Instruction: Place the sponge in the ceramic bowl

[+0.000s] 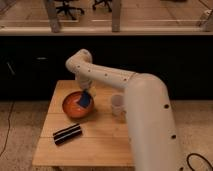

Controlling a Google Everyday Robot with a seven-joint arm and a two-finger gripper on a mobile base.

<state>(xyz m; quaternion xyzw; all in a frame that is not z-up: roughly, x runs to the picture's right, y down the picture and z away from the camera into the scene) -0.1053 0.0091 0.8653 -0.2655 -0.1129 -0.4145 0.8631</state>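
1. the gripper (85, 94), centre-left of the frame, is closed on the blue sponge (86, 101).
2. the sponge hangs tilted over the right side of the ceramic bowl (68, 107).
3. a black striped bar (67, 134) lies lower left of the bowl on the wooden table (100, 146).

Blue on orange-red, over pale wood.
The sponge (86, 100) is blue against the orange-red ceramic bowl (70, 106), whose rim is a darker brown. The gripper (85, 92), off-white like the arm (150, 115) with its small dark dots, sits just over the bowl at the sponge. The counter (100, 142) is light tan wood, the bar (67, 134) black with pale stripes, the cup (118, 104) clear and whitish.
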